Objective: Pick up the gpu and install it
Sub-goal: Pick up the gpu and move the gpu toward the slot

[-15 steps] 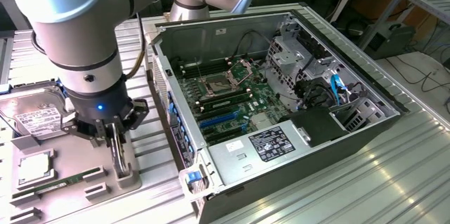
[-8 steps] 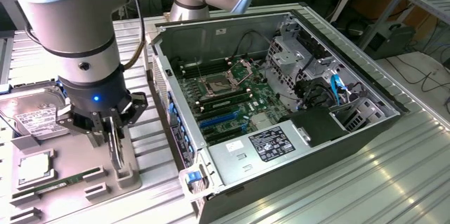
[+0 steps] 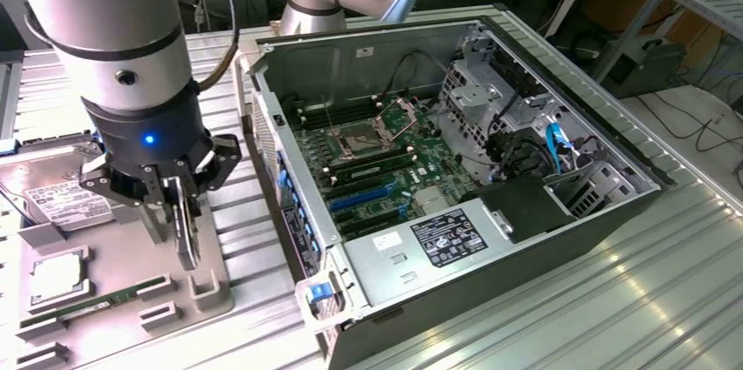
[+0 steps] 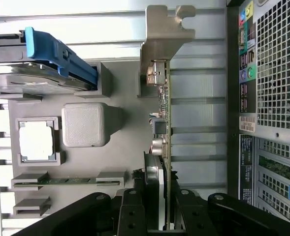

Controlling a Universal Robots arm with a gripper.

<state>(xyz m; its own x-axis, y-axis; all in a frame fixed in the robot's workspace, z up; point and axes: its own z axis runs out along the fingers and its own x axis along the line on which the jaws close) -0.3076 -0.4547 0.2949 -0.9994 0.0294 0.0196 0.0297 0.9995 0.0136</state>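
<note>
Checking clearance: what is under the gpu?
The grey tray and the slatted table lie beneath the gpu; the strip directly below its edge is covered by the card.

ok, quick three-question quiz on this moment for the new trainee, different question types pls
1. What is the tool gripping?
2. True or false: the gpu is already seated in the computer case.
3. Which of these lies on the grey tray? A) memory stick B) keyboard C) screwdriver

Key:
1. The gpu, held edge-on between the fingers, with its metal bracket at the far end from the tool.
2. False. It is in the tool over the grey tray, outside the computer case.
3. A
</note>
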